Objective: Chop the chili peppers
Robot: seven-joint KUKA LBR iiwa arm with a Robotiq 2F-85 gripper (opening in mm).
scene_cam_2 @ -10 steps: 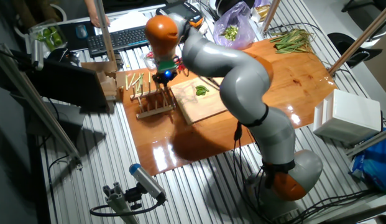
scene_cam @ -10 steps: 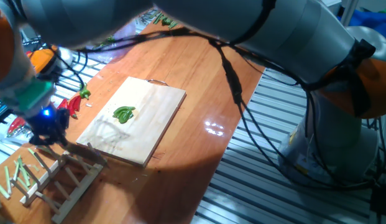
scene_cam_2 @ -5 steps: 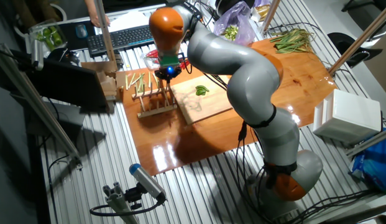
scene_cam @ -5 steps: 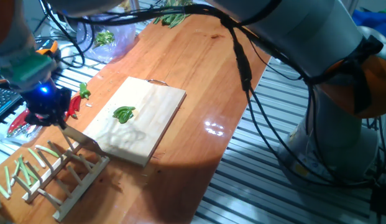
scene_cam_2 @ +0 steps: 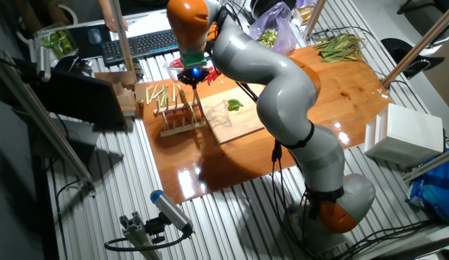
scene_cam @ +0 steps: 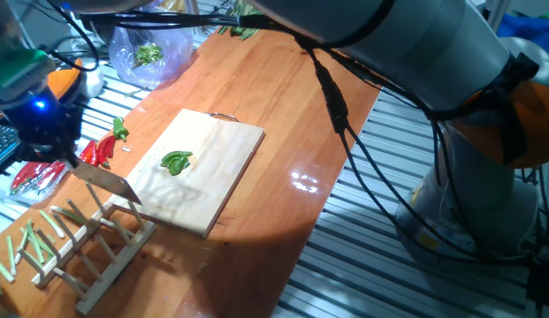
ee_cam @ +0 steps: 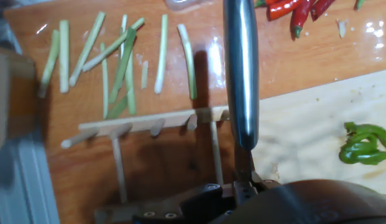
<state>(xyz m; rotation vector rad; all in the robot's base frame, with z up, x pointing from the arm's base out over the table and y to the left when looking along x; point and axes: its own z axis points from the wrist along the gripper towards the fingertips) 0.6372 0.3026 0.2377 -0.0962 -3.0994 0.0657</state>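
The green chili pepper point(scene_cam: 176, 162) lies curled on the wooden cutting board point(scene_cam: 223, 146), whole as far as I can tell. It also shows in the other fixed view point(scene_cam_2: 234, 105) and at the right edge of the hand view point(ee_cam: 362, 144). My gripper point(scene_cam: 58, 155) is shut on a knife point(scene_cam: 106, 184) by its handle. It holds the knife above the wooden rack point(scene_cam: 90, 252), left of the board. In the hand view the knife's steel handle points away from my gripper point(ee_cam: 242, 185).
Red chilies point(scene_cam: 102, 148) with green stems lie left of the board. Pale green stalks point(ee_cam: 118, 56) lie beyond the rack. A plastic bag of greens point(scene_cam: 150, 55) sits at the table's back, with loose green stalks point(scene_cam_2: 340, 47) and a keyboard point(scene_cam_2: 137, 45).
My gripper has risen from the rack and moved back with the knife in it; the blade now hangs clear above the rack. The chili has not moved.
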